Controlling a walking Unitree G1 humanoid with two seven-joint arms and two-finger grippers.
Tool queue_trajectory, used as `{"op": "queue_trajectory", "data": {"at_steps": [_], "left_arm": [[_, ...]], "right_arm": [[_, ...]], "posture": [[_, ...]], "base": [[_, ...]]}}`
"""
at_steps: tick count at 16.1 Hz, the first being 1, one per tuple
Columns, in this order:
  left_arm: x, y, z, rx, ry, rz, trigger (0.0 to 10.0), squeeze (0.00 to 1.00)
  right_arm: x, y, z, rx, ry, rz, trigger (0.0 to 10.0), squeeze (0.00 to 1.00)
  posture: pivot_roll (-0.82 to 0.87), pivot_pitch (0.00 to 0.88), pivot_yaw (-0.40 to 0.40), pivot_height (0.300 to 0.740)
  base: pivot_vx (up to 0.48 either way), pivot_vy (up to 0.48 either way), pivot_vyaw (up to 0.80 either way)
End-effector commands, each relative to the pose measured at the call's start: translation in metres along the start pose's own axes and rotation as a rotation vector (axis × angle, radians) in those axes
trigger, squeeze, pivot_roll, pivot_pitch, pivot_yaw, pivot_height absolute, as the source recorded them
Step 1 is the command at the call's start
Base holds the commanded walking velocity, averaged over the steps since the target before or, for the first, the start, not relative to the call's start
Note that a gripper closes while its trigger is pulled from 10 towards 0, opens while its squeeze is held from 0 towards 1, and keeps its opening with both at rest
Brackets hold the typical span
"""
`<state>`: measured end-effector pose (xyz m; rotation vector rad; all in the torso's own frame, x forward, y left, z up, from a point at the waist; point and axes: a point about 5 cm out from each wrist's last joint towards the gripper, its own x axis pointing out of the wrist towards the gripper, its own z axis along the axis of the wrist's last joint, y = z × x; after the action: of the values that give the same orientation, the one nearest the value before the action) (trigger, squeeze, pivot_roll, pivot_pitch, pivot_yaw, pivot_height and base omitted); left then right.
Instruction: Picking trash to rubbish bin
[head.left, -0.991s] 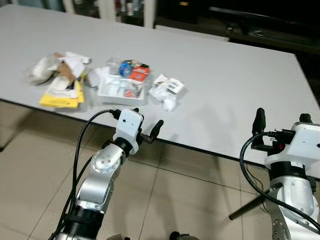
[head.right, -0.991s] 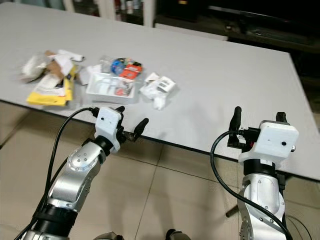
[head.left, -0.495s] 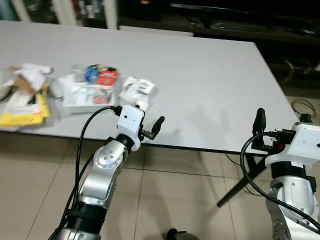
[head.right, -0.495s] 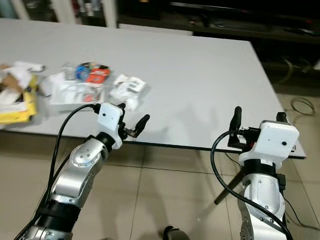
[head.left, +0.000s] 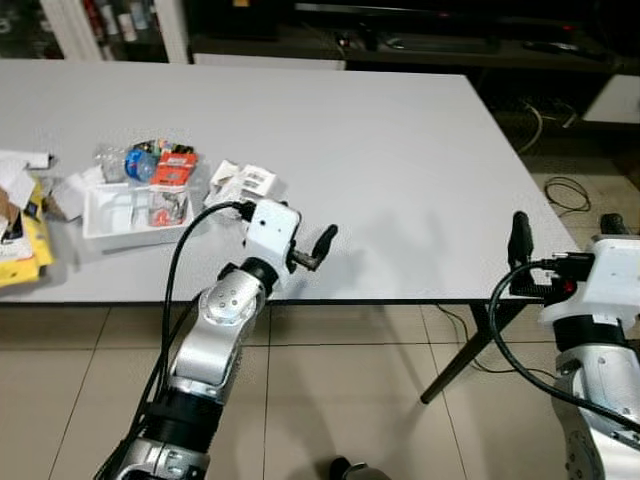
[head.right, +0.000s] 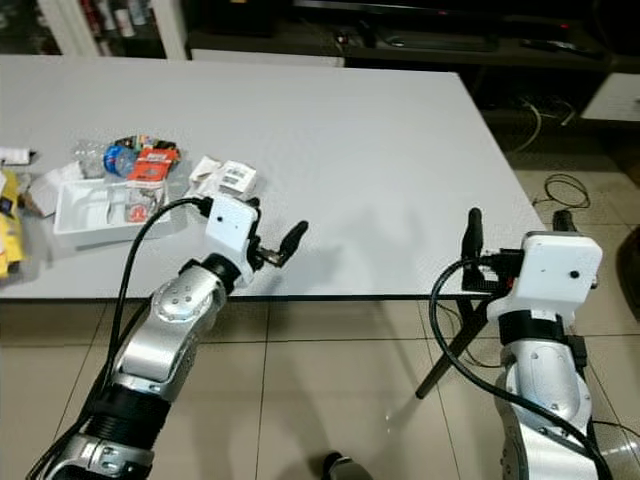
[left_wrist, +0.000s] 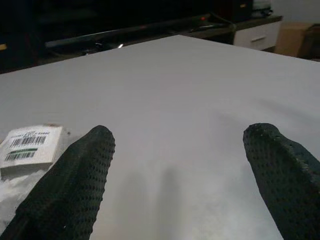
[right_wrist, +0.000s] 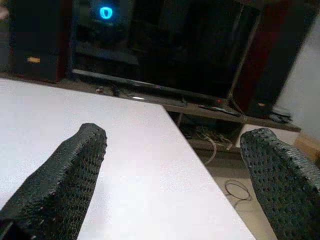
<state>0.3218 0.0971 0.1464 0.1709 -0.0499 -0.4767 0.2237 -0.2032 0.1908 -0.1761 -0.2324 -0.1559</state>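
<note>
View swung right; trash (head.left: 150, 185) now far left.

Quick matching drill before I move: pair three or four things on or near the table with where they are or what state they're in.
Things:
1. white tray
2. barcode packet
3. left gripper
4. right gripper

Places or states:
A. open, by the table's right near corner
B. crumpled, just right of the tray
C. open, over the near table edge
D. holds scraps, colourful wrappers behind it

Pairs: 1-D, 2-B, 3-C, 4-A
</note>
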Motion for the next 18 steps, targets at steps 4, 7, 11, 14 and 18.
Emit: {"op": "queue_trajectory", "data": {"at_steps": [4,7,11,14,18], "left_arm": [[0.009,-0.006,0.003,0.020,0.000,-0.031,10.0,0.00],[0.009,-0.007,0.001,0.001,0.008,-0.016,10.0,0.00],[0.010,-0.001,0.003,-0.031,-0.003,0.029,10.0,0.00],[0.012,0.006,0.008,-0.032,-0.025,0.064,10.0,0.00],[0.013,0.010,0.006,-0.032,-0.011,0.103,10.0,0.00]], "right_arm": [[-0.001,0.015,0.004,0.009,0.007,0.123,10.0,0.00],[0.000,0.023,0.004,0.048,-0.002,0.097,10.0,0.00],[0.000,0.029,0.006,0.073,-0.016,0.035,10.0,0.00],[0.001,0.031,0.010,0.077,-0.035,0.006,10.0,0.00],[0.003,0.032,0.012,0.081,-0.050,0.005,10.0,0.00]], "posture": [[0.11,0.063,-0.015,0.740],[0.11,0.063,-0.015,0.740],[0.13,0.061,-0.034,0.740],[0.13,0.057,-0.037,0.740],[0.12,0.054,-0.039,0.740]], "base": [[0.000,0.000,-0.80],[0.000,0.000,-0.27],[0.000,0.000,0.00],[0.000,0.000,0.00],[0.322,0.000,0.00]]}}
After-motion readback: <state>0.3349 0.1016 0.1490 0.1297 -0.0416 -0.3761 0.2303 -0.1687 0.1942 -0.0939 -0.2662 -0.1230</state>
